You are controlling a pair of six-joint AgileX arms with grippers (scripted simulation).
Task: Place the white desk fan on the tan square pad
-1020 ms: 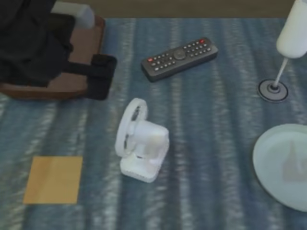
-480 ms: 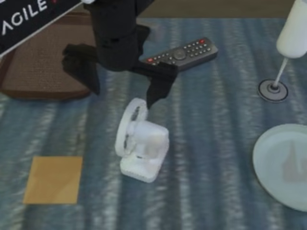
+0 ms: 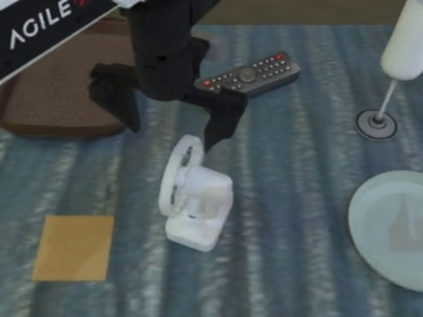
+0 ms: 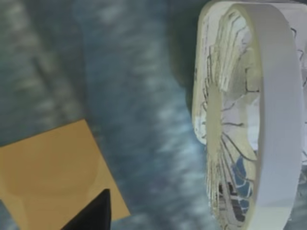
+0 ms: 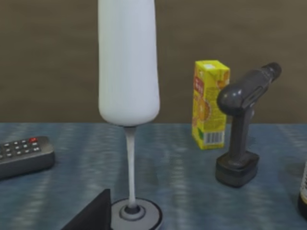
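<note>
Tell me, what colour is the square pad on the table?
The pad is plain tan, almost mustard, with no pattern. It shows best in the top view.

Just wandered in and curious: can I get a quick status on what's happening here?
Left end effector open, above the white desk fan, not touching. Fan upright, apart from tan square pad. Path to pad looks clear. Right arm out of top view.

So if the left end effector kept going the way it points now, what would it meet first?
Most likely the fan: the left end effector hangs open above its grille end, and the wrist view shows the ring close ahead. Its height above the fan is unclear. The pad lies off to the left.
</note>
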